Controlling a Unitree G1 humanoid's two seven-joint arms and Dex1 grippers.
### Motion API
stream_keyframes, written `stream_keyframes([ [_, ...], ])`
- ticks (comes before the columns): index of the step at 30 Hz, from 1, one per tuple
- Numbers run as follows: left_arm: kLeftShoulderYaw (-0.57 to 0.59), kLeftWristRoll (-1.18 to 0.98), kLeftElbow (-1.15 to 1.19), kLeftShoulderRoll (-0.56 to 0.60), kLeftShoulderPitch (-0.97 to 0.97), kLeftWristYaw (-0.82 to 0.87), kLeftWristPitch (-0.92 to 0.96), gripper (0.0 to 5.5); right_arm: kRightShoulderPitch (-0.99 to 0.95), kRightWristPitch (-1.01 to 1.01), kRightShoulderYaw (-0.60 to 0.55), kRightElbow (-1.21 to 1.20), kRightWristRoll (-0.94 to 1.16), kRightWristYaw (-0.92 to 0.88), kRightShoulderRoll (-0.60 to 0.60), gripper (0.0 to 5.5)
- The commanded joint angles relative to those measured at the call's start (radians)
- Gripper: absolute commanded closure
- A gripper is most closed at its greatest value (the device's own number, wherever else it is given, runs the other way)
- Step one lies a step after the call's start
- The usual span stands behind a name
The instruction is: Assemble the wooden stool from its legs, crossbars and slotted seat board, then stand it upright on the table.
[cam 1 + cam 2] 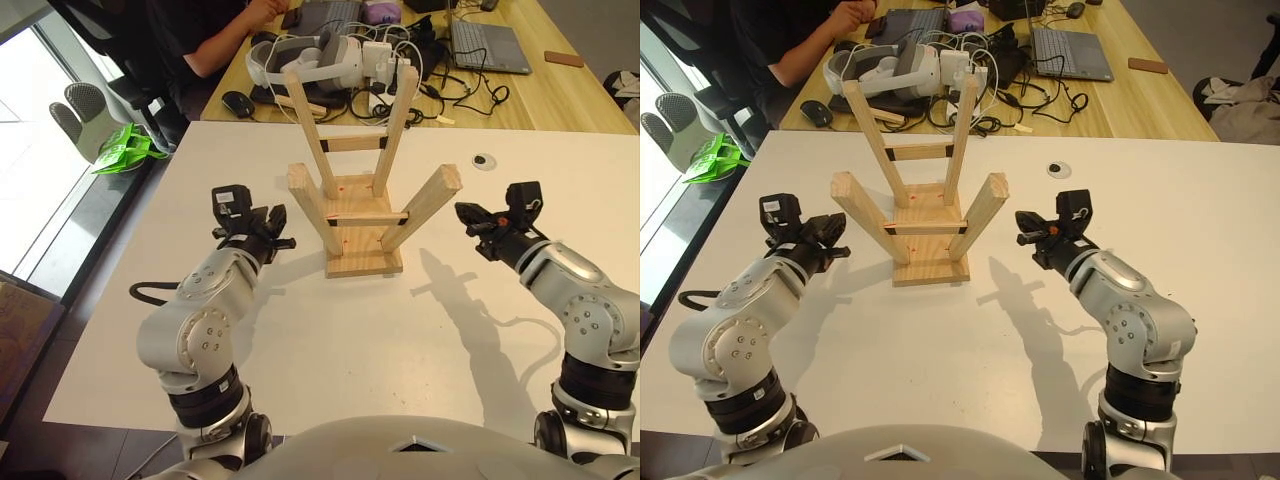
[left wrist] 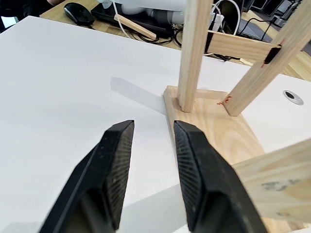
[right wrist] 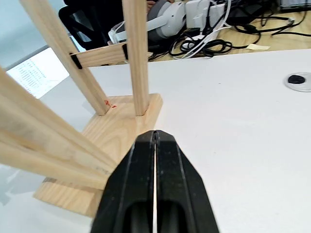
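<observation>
Left eye view has the wooden stool (image 1: 362, 215) upside down on the white table (image 1: 300, 340). Its seat board (image 1: 365, 262) lies flat on the surface, the four legs (image 1: 315, 210) splay upward, and crossbars (image 1: 352, 143) join them. The left gripper (image 1: 280, 229) sits to the stool's left, near the seat board but apart from it, its fingers (image 2: 116, 165) spread with nothing between them. The right gripper (image 1: 466, 213) hovers to the stool's right, close to one slanting leg, pressed together and empty. Beyond the stool, a small round grommet (image 1: 485, 160) sits in the table.
</observation>
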Motion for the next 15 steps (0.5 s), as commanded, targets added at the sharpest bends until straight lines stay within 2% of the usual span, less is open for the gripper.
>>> stream_keyframes([
  [1, 0.007, 0.080, 0.151, 0.021, -0.064, 0.028, -0.092, 3.97, -0.092, -0.073, -0.018, 0.185, -0.160, -0.177, 0.013, 5.50],
  [8, -0.057, 0.194, 0.374, 0.017, -0.202, 0.057, -0.264, 3.97, -0.208, -0.244, 0.070, 0.392, -0.295, -0.249, 0.095, 5.50],
  [11, -0.064, 0.213, 0.382, 0.012, -0.225, 0.068, -0.274, 3.97, -0.212, -0.276, 0.099, 0.419, -0.322, -0.262, 0.136, 5.50],
  [15, -0.137, 0.238, 0.324, -0.029, -0.213, 0.080, -0.252, 3.97, -0.192, -0.280, 0.126, 0.388, -0.339, -0.289, 0.200, 5.50],
])
